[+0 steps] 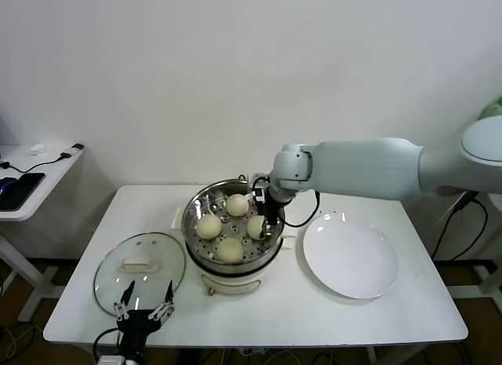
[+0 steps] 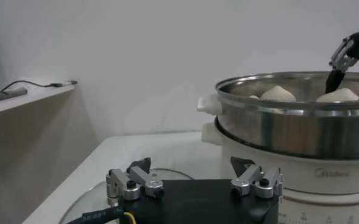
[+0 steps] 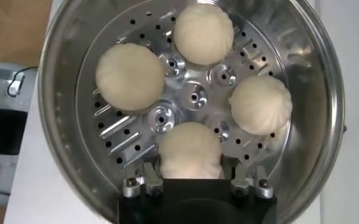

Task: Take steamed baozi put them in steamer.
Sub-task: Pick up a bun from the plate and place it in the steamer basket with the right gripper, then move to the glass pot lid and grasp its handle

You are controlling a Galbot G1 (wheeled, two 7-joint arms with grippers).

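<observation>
All four steamed baozi [image 3: 190, 151] sit on the perforated tray of the steamer [image 1: 193, 209], which stands on the white worktop [image 1: 267, 310] between the glass lid [image 1: 140, 268] and the bare white plate [image 1: 350, 256]. The right end effector [image 3: 190, 182] reaches down into the pot, its fingers [image 3: 144, 180] standing on either side of the nearest bun, close against its flanks; whether they still press it or have just let go I cannot tell, as the contact edges are hidden behind the bun's curve. The left end effector [image 1: 144, 310] waits low at the worktop's front edge by the lid, spread wide and empty. The chief risk, to my judgement, is at the withdrawal: soft dough may cling to a finger and lift or roll with it, nudging the neighbouring buns, and a finger rising off-line could catch the steel rim. The steamer's base and handles are out of sight in the right wrist view, and the head view hides the gripped bun partly behind the arm.
</observation>
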